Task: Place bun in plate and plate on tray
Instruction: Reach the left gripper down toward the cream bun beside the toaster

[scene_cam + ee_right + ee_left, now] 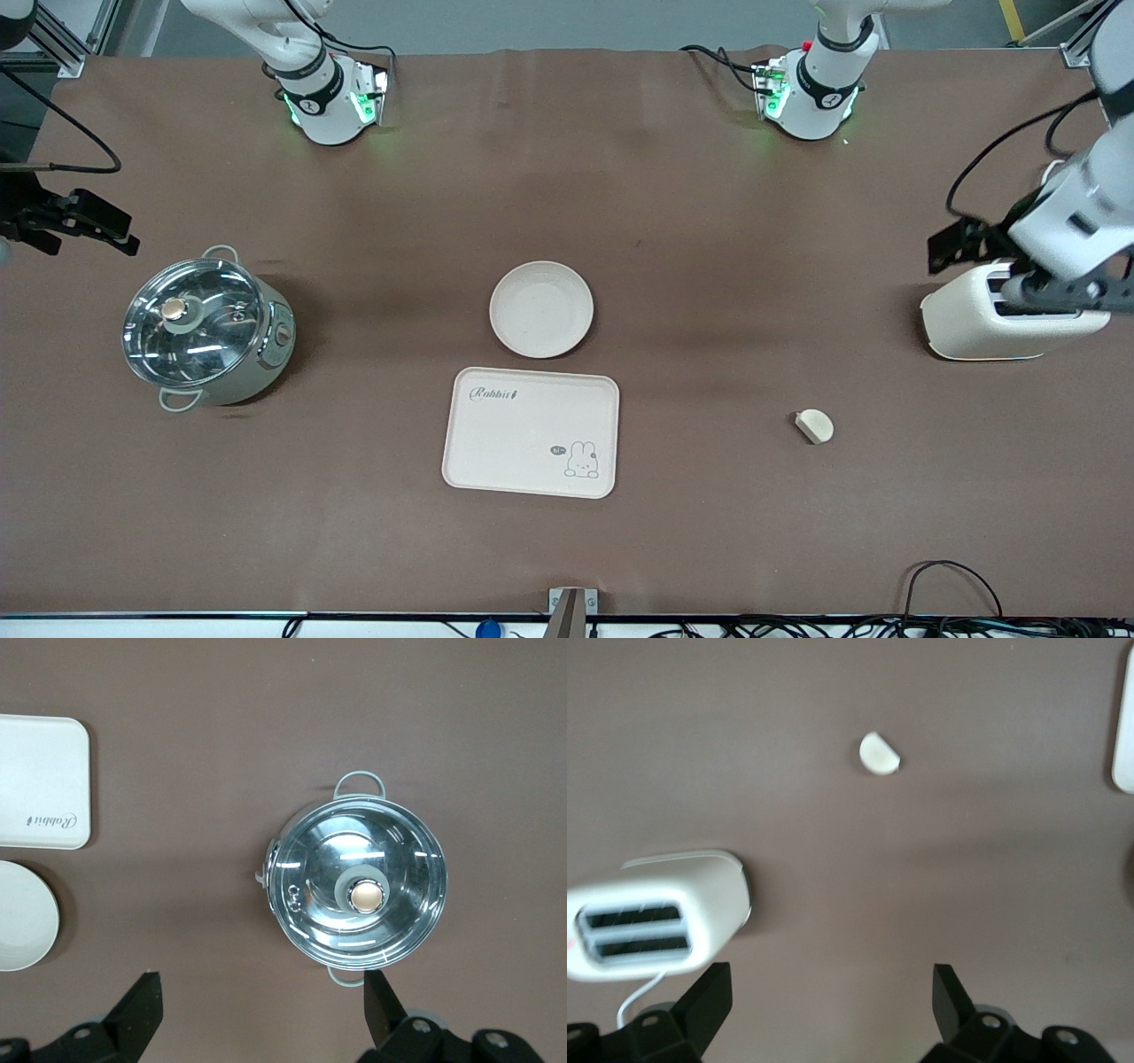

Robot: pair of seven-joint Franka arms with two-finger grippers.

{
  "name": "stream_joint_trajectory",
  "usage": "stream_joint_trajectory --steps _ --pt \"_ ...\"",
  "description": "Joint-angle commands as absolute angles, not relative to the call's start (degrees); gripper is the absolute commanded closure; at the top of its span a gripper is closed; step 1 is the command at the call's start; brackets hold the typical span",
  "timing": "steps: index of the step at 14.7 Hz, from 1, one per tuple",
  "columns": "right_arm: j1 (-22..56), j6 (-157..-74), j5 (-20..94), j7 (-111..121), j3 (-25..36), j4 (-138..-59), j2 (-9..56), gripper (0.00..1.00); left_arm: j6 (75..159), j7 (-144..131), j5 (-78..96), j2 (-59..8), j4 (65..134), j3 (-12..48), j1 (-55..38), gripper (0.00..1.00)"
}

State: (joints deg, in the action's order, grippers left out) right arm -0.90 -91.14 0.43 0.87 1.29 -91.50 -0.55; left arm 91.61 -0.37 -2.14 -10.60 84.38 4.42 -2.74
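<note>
- Bun [814, 426] lies on the bench toward the left arm's end; plate [541, 308] mid-bench, empty.
- Left gripper [833, 992] over the toaster [992, 315], fingers spread; I'd descend squarely over the bun.
- Right gripper [263, 997] waits, fingers spread.

The left gripper [1067, 297] hung high at the left arm's end of the table, fingers [709, 997] spread wide and holding nothing. The right gripper [62, 226] hovered out at the right arm's end, its fingers [137, 1005] just as wide apart, nothing between them either.
</note>
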Motion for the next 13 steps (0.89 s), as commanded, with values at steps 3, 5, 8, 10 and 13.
stream_joint_trajectory --steps 3,5,8,10,13 --pt "-1.0 -92.0 3.9 0.7 1.1 -93.9 -1.2 0.00 99.7 -16.6 -3.7 -22.7 82.4 4.7 -3.3 0.00" --pt "-1.1 -91.8 4.1 0.7 1.1 -94.0 -1.0 0.00 104.3 -21.7 -3.3 -26.8 82.5 4.8 -3.2 0.00" --pt "-1.1 -91.6 5.4 0.6 1.1 -95.3 -1.0 0.00 110.4 -36.3 -2.5 -31.4 83.4 4.8 -3.6 0.00" --pt "-1.0 -91.8 5.6 0.6 1.1 -95.9 -1.0 0.00 114.8 -42.6 -3.2 -33.6 84.8 4.8 -3.6 0.00" --pt "-0.8 -93.1 5.8 0.6 1.1 -96.6 -1.0 0.00 121.2 -43.4 -3.3 -38.3 85.3 4.8 -3.7 0.00"
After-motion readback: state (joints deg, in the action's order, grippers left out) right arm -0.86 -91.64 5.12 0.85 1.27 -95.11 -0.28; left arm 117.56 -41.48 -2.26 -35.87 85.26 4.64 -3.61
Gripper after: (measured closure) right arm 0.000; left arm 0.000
